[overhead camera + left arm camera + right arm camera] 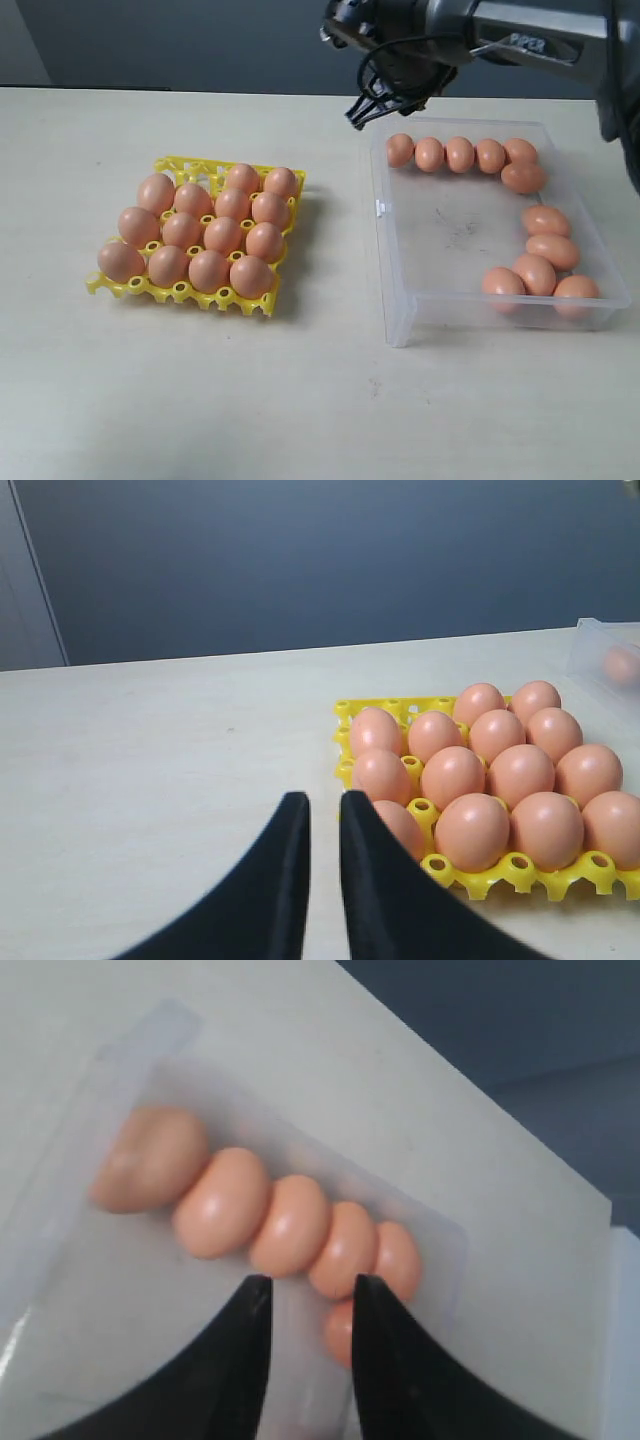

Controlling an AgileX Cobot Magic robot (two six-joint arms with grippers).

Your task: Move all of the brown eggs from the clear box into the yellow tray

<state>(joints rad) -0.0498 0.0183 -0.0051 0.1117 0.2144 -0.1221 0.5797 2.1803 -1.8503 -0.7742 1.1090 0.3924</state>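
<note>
Yellow tray (260,301) holds about a dozen brown eggs (208,232) — eleven remain in clear box (396,316), just below right gripper (368,112), fingers slightly apart, empty.

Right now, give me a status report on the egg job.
Right tool empty, above clear plastic box. Left tool empty beside yellow lattice tray. Eleven brown eggs remain boxed. Nothing in the way.

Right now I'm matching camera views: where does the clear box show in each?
Exterior view: clear box at right, beside the yellow tray.
Left wrist view: only a corner at the right edge.
Right wrist view: fills the left and lower middle of the frame under the right pincer.
Shared landmark: its row of brown eggs.
</note>
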